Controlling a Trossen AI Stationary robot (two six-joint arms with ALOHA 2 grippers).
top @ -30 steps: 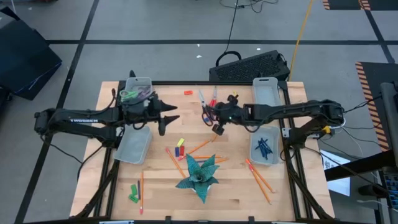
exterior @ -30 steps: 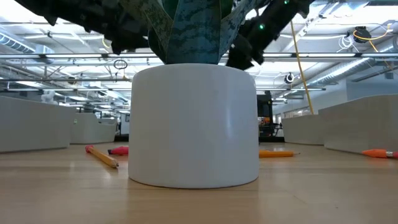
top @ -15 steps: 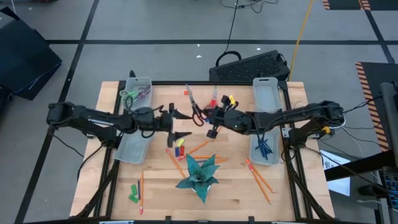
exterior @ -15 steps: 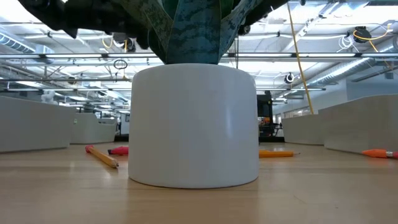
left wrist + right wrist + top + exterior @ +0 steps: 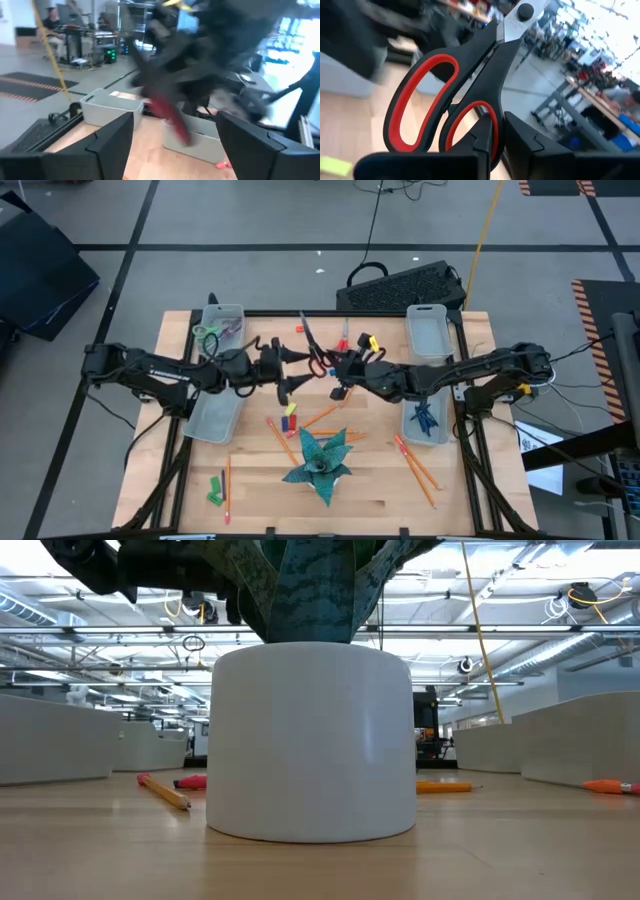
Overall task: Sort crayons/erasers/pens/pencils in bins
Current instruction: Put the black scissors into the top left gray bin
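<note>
While the scissors (image 5: 445, 95) are gripped by the right hand (image 5: 340, 383) above the wooden surface (image 5: 380, 480), the left hand (image 5: 290, 375) is held open just beside them. Pencils (image 5: 420, 465) lie scattered near a potted plant (image 5: 320, 460), and pens (image 5: 425, 418) are gathered in one of the bins (image 5: 410, 430). Beyond, a grey floor (image 5: 250, 240) and a ceiling of lit rails (image 5: 540, 630) are seen.

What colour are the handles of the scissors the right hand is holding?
Black with red inner loops; the scissors show best in the right wrist view, clamped in the right hand.

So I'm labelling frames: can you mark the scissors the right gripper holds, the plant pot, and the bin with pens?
scissors (image 5: 427, 107): right wrist view, red-and-black handle.
plant pot (image 5: 312, 740): low view, white front wall.
bin with pens (image 5: 409, 428): high view, its rim.
</note>
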